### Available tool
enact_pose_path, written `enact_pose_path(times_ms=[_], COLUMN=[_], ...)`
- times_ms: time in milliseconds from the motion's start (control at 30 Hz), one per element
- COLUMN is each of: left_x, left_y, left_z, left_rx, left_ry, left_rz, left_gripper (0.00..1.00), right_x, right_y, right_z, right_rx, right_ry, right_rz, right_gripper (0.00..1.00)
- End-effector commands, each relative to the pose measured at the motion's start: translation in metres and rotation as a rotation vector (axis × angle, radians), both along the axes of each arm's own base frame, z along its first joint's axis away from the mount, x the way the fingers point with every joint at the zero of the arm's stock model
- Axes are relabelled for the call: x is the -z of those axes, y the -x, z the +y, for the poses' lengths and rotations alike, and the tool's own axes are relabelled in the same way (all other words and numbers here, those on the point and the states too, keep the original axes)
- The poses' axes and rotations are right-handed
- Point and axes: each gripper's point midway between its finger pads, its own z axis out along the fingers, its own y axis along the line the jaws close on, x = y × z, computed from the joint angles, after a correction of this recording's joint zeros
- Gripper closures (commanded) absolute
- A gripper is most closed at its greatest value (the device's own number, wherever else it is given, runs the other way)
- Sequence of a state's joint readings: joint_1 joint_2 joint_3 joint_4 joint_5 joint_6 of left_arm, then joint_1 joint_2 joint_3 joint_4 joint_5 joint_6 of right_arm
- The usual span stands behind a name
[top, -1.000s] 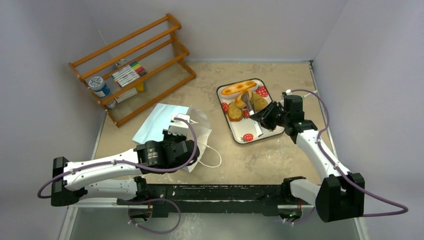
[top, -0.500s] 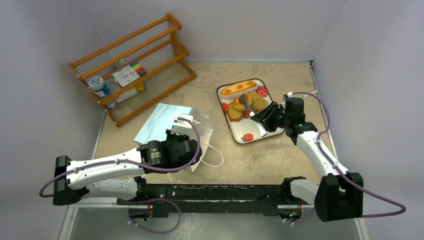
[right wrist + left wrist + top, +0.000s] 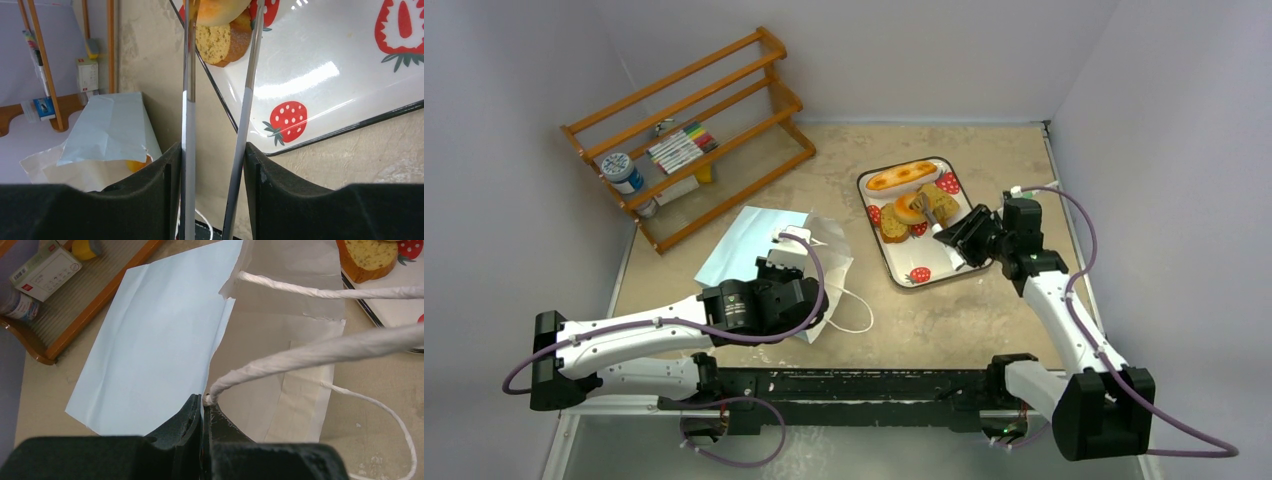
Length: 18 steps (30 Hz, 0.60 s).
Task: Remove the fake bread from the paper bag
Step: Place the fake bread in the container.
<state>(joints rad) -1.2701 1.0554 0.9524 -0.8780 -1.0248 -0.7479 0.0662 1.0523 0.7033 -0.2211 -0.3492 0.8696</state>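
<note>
The pale-blue paper bag (image 3: 749, 240) is held up with its white mouth toward the tray. My left gripper (image 3: 205, 402) is shut on the bag's rim (image 3: 220, 340), where a white cord handle (image 3: 310, 355) is fixed. An orange roll (image 3: 132, 165) shows inside the mouth. My right gripper (image 3: 212, 147) is partly open around metal tongs (image 3: 187, 100), whose arms stand spread. The tong tips straddle a tan bagel (image 3: 911, 208) on the strawberry tray (image 3: 944, 265). Also on the tray are a long loaf (image 3: 902, 176) and toast slices (image 3: 892, 225).
A wooden rack (image 3: 689, 130) stands at the back left with markers (image 3: 682, 145) and a blue-lidded jar (image 3: 622, 172). Walls close in the table on the left, back and right. A loose cord handle (image 3: 854, 310) trails from the bag toward the near edge.
My right gripper's jaws have widened and the tongs have spread. The right arm has drawn back a little to the right, and the bagel now lies on the tray. The left arm holds still.
</note>
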Motion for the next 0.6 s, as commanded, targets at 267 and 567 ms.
enact_pose_path(times_ms=[267,567], left_x=[-0.022,-0.021], left_y=[-0.005,-0.005], left_z=[-0.006,-0.004], left_rx=[-0.025,-0.030], left_ry=[0.083,0.081], left_rz=[-0.044,-0.049], left_gripper=[1.00,1.00], right_x=[-0.014,-0.028], right_y=[-0.002,-0.002], right_z=[-0.012,-0.014], right_rx=[0.035,0.033], right_ry=[0.048,0.066], right_rz=[-0.050,-0.087], right_gripper=[0.49,0.54])
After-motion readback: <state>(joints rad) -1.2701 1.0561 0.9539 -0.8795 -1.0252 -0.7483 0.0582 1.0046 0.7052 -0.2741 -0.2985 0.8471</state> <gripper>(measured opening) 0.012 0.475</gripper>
